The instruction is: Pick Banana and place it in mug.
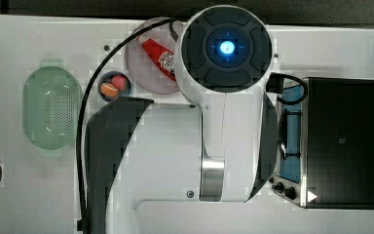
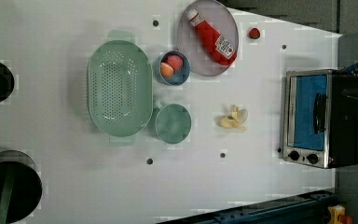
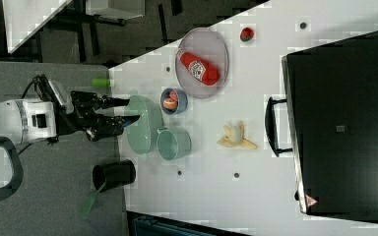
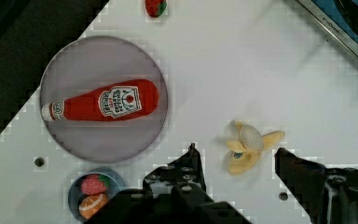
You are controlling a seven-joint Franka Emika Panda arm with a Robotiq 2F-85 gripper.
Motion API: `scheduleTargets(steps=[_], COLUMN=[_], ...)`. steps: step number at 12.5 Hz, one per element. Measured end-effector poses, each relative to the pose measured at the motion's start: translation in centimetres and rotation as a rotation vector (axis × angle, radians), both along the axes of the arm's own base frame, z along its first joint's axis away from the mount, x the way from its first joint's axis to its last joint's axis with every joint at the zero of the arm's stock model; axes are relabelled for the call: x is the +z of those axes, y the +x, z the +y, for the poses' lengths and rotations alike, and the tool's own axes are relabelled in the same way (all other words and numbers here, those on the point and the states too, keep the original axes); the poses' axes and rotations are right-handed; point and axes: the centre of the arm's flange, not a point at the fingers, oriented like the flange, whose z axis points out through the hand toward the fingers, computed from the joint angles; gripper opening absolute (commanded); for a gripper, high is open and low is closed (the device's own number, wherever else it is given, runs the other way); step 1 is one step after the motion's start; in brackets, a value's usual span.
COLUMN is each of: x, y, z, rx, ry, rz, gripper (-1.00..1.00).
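- My claw (image 4: 235,186) hangs open, empty, high above the small pale yellow peeled banana (image 4: 248,146) lying on the white counter (image 4: 270,70).
- Splayed peel could slip my fingers.
- Round pale green mug (image 2: 173,122) touches the perforated green colander (image 2: 117,87); I might drop there.

The white arm (image 1: 214,141) stretches across the top view, its round dark cap with a blue light facing the camera. In the sideways right view the wrist points straight down and the black gripper (image 3: 133,110) points toward the right view's right, its two fingers (image 3: 113,102) apart with nothing between them.
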Motion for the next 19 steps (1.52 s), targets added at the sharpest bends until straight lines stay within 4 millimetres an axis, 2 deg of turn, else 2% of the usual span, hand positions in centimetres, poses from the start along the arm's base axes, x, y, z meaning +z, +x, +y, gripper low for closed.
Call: scheduleTargets(steps=[2, 3, 4, 6, 7, 8, 9, 10, 13, 15, 16, 19], x=[0.9, 2.6, 4.5, 7.5, 7.8, 6.8, 5.1, 2.5, -8.9, -16.2, -18.9, -25.2], y=[-4.5, -6.7, -8.1, -9.0, -8.6, -8.3, -7.5, -6.7, -4.9, -5.8, -5.8, -6.8], z=[-0.2, -0.3, -0.6, -1.0, -1.1, -1.1, -0.9, -0.7, -1.0, -1.2, -1.0, -1.2], rx=[-0.012, -0.020, -0.024, -0.028, -0.031, -0.032, -0.026, -0.023, -0.044, -0.029, -0.037, -0.045], ry=[0.022, 0.049, 0.049, 0.041, 0.043, 0.043, 0.035, 0.035, 0.059, 0.020, 0.032, 0.030], rz=[0.167, 0.184, 0.153, 0.063, 0.008, -0.005, -0.005, -0.005, 0.070, 0.142, 0.146, 0.113], gripper=[0.69, 0.91, 1.00, 1.00, 1.00, 1.00, 1.00, 1.00, 1.00, 1.00, 1.00, 1.00])
